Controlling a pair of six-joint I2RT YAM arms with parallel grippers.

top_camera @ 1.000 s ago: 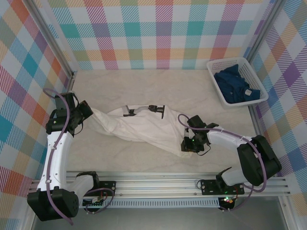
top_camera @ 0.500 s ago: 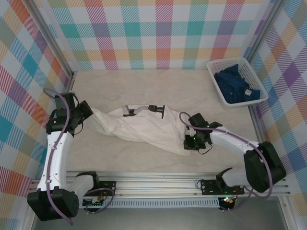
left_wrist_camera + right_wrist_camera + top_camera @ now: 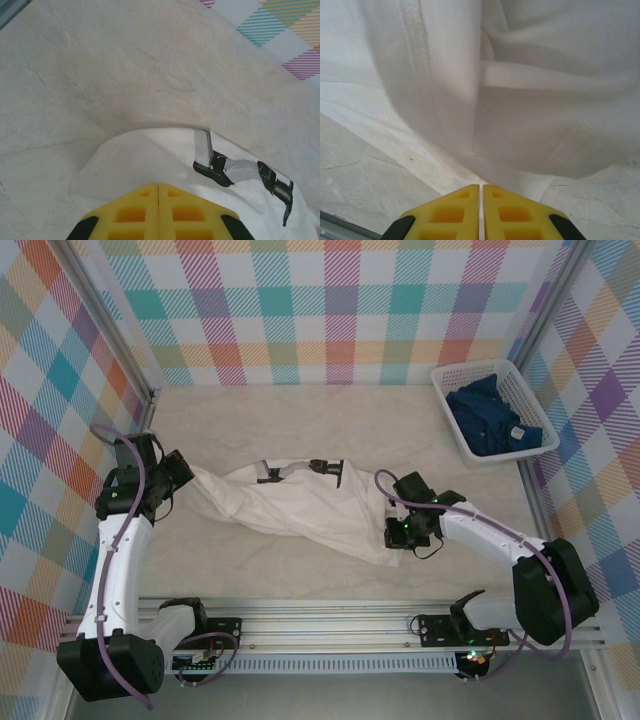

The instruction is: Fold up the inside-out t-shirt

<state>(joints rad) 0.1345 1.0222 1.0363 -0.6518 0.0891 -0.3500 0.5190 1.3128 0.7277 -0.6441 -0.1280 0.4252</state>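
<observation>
The inside-out t-shirt (image 3: 300, 505) lies bunched and stretched across the table between my two grippers, white, with a grey and black neck strip (image 3: 330, 468) along its far edge. My left gripper (image 3: 185, 475) is shut on its left end. In the left wrist view the yellow pads (image 3: 135, 212) press together at the left gripper (image 3: 158, 186), the t-shirt (image 3: 150, 155) runs out from them, and the strip (image 3: 220, 167) lies to the right. My right gripper (image 3: 393, 535) is shut on the t-shirt's near right edge. Seen from the right wrist, the right gripper (image 3: 481, 187) pinches the t-shirt (image 3: 520, 100) hem.
A white basket (image 3: 450, 410) with a dark blue garment (image 3: 495, 420) stands at the back right corner. Bare marbled tabletop (image 3: 300, 420) stretches behind the shirt. Checked walls close in the left, back and right sides.
My right gripper has closed on the shirt's near right edge and risen slightly. The left arm and its grip have not moved.
</observation>
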